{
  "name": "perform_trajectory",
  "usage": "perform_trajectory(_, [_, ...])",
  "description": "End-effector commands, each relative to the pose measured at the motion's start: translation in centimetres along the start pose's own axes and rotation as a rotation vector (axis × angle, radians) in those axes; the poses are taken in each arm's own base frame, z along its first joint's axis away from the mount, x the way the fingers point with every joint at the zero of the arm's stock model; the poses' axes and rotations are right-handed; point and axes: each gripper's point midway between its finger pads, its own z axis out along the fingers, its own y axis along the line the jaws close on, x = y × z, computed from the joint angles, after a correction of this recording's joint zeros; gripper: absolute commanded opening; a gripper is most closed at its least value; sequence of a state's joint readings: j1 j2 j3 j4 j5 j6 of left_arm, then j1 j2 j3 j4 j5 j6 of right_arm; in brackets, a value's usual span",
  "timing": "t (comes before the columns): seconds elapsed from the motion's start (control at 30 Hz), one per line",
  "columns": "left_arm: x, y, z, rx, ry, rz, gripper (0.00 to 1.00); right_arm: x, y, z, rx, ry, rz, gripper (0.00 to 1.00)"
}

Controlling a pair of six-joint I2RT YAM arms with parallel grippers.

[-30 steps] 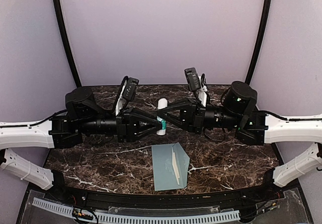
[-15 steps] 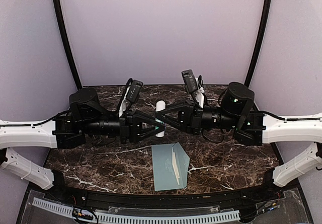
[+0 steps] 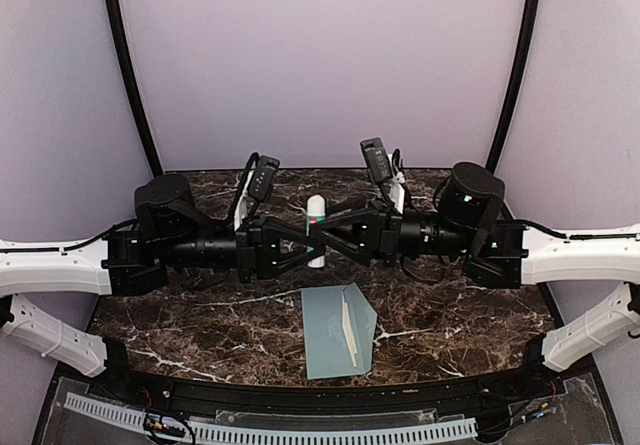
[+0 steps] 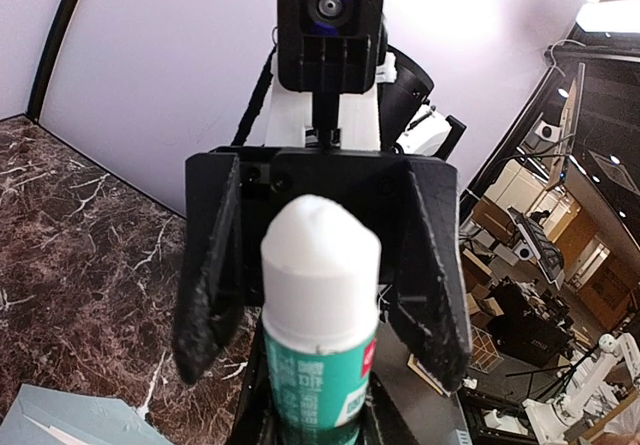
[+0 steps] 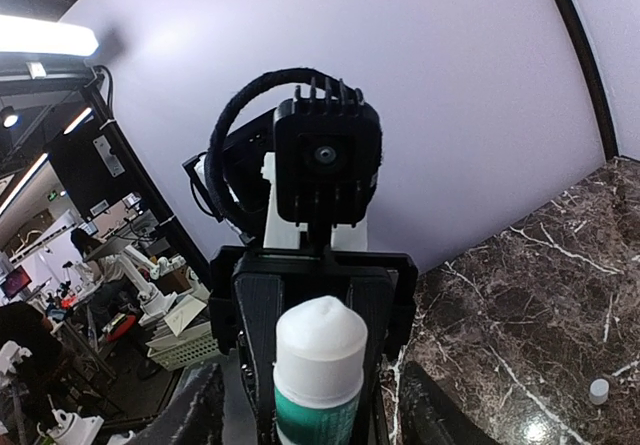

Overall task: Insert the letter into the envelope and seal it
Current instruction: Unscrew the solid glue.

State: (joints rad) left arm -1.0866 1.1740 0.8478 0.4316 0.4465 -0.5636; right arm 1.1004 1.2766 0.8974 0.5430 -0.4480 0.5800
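A white-and-green glue stick [image 3: 316, 227] hangs upright above the table's middle, between my two grippers. My left gripper [image 3: 306, 248] is shut on its green body [image 4: 318, 365], low in the left wrist view [image 4: 318, 421]. My right gripper [image 3: 328, 233] stands open, its fingers spread clear of the stick on both sides [image 5: 315, 415]. The grey-teal envelope [image 3: 335, 330] lies flat below them near the front edge, its flap open to the right with a thin white strip showing. One corner of the envelope [image 4: 60, 425] shows at the bottom left. The letter is hidden.
The dark marble table [image 3: 200, 315] runs out to black curved poles [image 3: 125, 75] and a lilac backdrop. A small white round thing [image 5: 597, 390] lies on the marble at the right of the right wrist view. Both arms span the table's middle.
My left jaws have closed onto the glue stick while my right jaws, which held it before, have opened. The left arm has edged to the right.
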Motion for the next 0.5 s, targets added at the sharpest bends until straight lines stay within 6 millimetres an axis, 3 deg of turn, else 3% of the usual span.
perform_trajectory(0.0, [-1.9, -1.2, -1.3, 0.011, -0.087, 0.025, 0.02, -2.0, 0.4, -0.7, 0.026, -0.068, -0.032, 0.65])
perform_trajectory(0.17, [-2.8, -1.0, -2.2, -0.031, -0.137, 0.029, 0.01, -1.4, -0.1, -1.4, 0.062, -0.056, -0.030, 0.73])
perform_trajectory(0.47, [-3.3, -0.5, -3.1, -0.074, -0.183, 0.025, 0.01, 1.9, 0.7, -0.6, -0.016, 0.068, 0.001, 0.62])
